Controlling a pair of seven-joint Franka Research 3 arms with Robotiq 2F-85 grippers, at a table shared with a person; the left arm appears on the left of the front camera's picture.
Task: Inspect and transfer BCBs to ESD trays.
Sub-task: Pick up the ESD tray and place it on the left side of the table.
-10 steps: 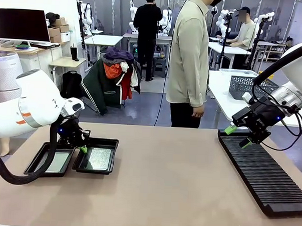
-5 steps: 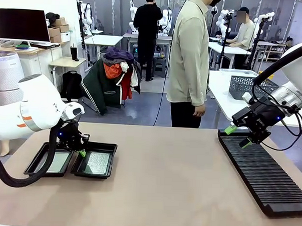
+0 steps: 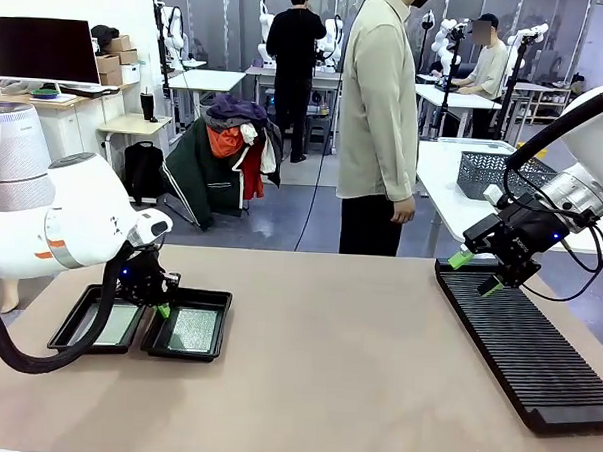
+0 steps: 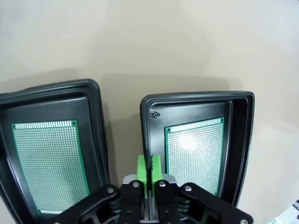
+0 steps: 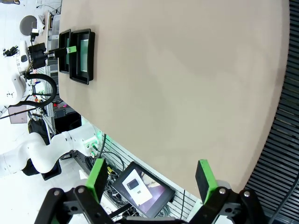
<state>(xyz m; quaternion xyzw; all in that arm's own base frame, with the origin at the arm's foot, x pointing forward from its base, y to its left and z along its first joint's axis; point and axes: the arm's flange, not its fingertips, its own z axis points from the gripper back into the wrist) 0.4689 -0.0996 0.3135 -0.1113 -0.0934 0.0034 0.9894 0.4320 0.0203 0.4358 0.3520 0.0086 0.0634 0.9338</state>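
L gripper (image 4: 149,169), pads nearly together on the tray (image 4: 196,140) rim; its board (image 4: 195,154) lies just right, long axis along the fingers. R gripper (image 5: 150,179) wide apart, far off.

From my console: a long black slotted rack (image 3: 524,348) lies on the tan table (image 3: 336,358), a person in a beige shirt (image 3: 379,109) stands beyond, a grey mesh basket (image 3: 489,172) behind.
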